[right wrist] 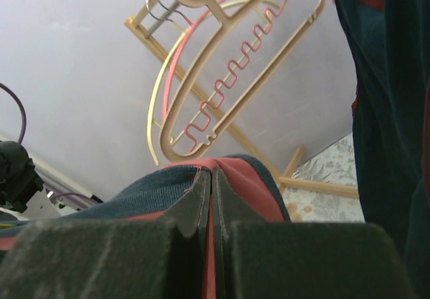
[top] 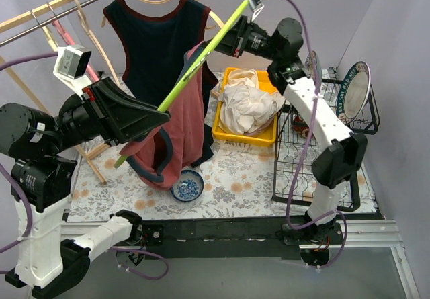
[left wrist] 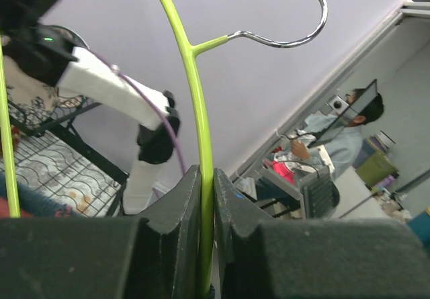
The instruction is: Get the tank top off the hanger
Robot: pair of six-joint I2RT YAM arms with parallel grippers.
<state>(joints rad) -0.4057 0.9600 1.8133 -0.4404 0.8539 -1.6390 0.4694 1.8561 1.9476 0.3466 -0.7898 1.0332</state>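
**Red tank top pinched at one end, hanger clamped at the other**

The green hanger (top: 201,64) is held slantwise above and to the left of the yellow tray (top: 245,140), with its metal hook (top: 254,2) seen only in the left wrist view. The hanger's thin bar is clamped between the fingers of the left claw (left wrist: 207,178), which is closed tight on it (seen plainly in the left wrist view).

The red tank top (top: 181,131), edged in blue, is draped down from the hanger's lower half to the left of the tray, and its bottom fold is seen hanging close above the flowered tablecloth (top: 235,185). Its upper edge is gripped by the right claw (top: 205,49), whose fingers are closed on the red cloth and blue trim high up to the left of the tray. Whether the cloth is fully clear of the bar cannot be told.

A crumpled white cloth (top: 248,101) is heaped in the tray. A small blue bowl (top: 187,185) is set near the tray's near-left corner. A wire rack (top: 295,158) with a plate (top: 353,91) is placed just right of the tray. A navy tank top (top: 158,44) is hung behind the tray's left side.
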